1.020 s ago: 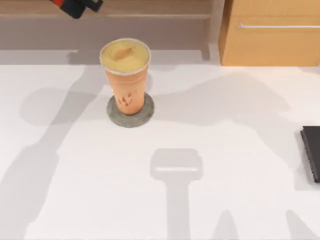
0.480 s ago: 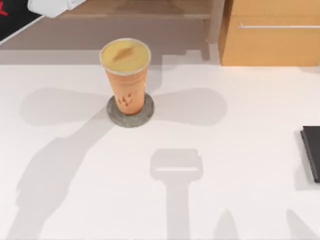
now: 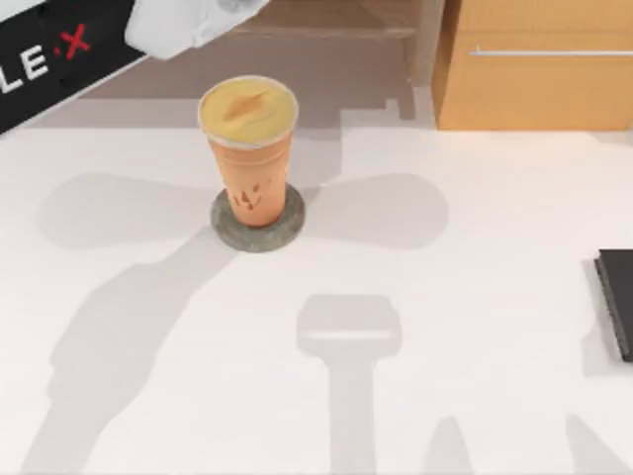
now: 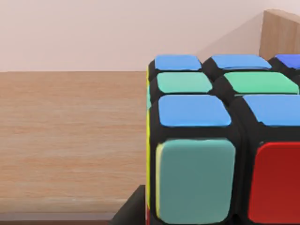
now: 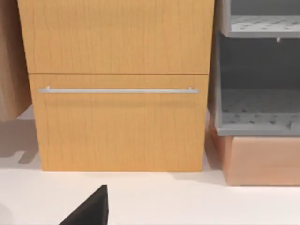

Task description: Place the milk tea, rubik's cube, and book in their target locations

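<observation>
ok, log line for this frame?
milk tea: upright on coaster | rubik's cube: over wooden shelf | black slab: bare

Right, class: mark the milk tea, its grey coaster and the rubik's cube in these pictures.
milk tea [image 3: 249, 163], top view, on the orange side wall of the cup.
grey coaster [image 3: 287, 226], top view, on its bare rim beside the cup's base.
rubik's cube [image 4: 194, 110], left wrist view, on a blue sticker.

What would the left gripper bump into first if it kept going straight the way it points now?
Probably the rubik's cube, right in front of it over a wooden shelf; whether it already touches is unclear.
</observation>
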`<state>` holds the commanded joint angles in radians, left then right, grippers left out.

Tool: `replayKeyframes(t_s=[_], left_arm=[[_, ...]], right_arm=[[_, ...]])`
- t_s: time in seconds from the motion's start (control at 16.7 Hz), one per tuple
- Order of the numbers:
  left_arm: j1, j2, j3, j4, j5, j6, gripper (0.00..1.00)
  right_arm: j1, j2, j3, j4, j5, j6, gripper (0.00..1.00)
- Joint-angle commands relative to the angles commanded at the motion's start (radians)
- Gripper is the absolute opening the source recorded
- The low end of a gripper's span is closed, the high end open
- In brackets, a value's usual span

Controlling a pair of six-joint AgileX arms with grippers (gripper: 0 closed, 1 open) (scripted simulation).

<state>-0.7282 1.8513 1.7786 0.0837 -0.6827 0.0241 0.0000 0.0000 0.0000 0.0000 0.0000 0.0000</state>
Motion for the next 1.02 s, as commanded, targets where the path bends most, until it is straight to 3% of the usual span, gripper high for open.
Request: replayKeyframes(t_s=[0.36,0.72,1.02], left_arm=[[-0.009,0.065,0.163,-0.076,0.031,0.014,0.0],[0.07,0.265,0.457,-0.157,0.092,0.026,0.0],[0.121,0.386,0.599,-0.191,0.128,0.001,0.0]], right_arm=[[0.0,0.0,0.0,0.0,0.0,0.0,1.0],[0.0,0.0,0.0,0.0,0.0,0.0,1.0],[0.0,0.0,0.0,0.0,0.0,0.0,1.0]])
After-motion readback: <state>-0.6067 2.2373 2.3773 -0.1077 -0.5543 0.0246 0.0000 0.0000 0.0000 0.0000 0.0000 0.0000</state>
